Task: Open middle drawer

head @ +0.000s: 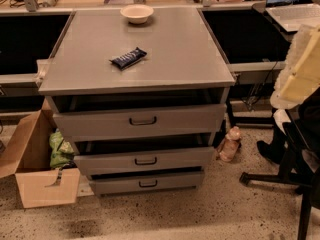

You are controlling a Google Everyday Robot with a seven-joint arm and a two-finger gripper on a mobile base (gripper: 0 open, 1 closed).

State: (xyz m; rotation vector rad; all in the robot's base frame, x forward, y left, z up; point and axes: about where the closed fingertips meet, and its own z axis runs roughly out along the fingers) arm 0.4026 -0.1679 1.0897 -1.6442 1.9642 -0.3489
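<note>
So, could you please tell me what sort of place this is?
Probably an office or lab workspace: it has a grey drawer cabinet, a laptop at the back and an office chair. The gripper is in view.

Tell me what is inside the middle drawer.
Only a dark gap shows behind the middle drawer front; the top drawer covers its inside. The end effector is in view.

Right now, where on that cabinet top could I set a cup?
The cabinet top is bare right of the snack bar and left of the bowl. A cardboard box crowds the floor at its left. The gripper is in view.
</note>
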